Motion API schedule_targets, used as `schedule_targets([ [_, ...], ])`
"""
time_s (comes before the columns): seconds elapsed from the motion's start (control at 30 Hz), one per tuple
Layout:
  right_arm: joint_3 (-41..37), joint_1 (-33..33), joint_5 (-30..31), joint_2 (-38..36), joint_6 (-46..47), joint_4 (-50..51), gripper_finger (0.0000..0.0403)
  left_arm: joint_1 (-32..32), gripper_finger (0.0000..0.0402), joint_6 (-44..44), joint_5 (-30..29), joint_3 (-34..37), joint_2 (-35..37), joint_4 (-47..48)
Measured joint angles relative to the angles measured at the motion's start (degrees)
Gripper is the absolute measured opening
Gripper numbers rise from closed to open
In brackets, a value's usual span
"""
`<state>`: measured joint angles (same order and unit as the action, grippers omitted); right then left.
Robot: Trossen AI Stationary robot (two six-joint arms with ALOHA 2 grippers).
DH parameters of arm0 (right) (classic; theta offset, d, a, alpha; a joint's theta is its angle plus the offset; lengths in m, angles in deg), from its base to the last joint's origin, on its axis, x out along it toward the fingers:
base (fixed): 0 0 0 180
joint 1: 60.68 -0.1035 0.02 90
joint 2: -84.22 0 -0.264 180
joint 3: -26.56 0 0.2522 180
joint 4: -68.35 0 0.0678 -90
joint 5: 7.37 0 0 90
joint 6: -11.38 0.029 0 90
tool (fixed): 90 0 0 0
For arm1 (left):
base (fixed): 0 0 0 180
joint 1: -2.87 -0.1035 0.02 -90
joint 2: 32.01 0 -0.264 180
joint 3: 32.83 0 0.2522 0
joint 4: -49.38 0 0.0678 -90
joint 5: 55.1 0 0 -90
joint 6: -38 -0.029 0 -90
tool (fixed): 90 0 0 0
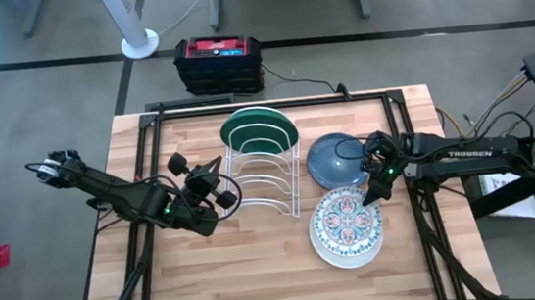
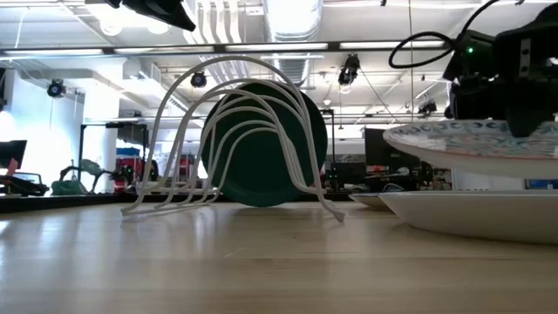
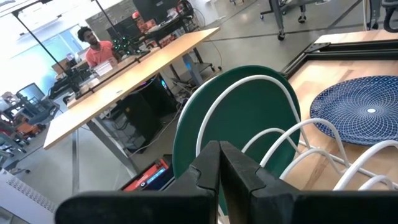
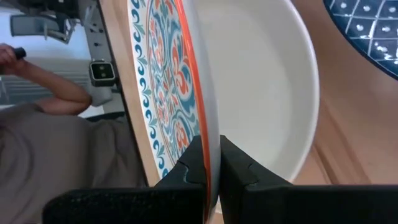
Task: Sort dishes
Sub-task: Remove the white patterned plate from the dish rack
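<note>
From above, the green dish [image 1: 259,129] stands in the wire rack [image 1: 262,175]; the left gripper [image 1: 221,196], closed and empty, waits beside it. In the right wrist view, the right gripper [image 4: 212,163] pinches the floral dish [image 4: 163,87] rim above the white dish [image 4: 261,81]. The thin hold may slip.

dishes [image 1: 347,223]: 4 | wire rack [image 1: 262,175]: 1 | arms: 2
</note>
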<state>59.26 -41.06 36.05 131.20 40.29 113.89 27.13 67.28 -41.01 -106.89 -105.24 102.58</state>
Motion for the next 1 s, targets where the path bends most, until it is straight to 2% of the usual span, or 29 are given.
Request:
schedule_targets([
  [0.4,-1.3,0.0,0.6,0.0,2.6,-1.1,0.0002,0.0,0.0,0.0,-0.1,0.0,0.0,0.0],
  [1.0,-1.4,-3.2,7.3,0.0,4.0,-0.9,0.0002,0.0,0.0,0.0,0.0,0.0,0.0,0.0],
])
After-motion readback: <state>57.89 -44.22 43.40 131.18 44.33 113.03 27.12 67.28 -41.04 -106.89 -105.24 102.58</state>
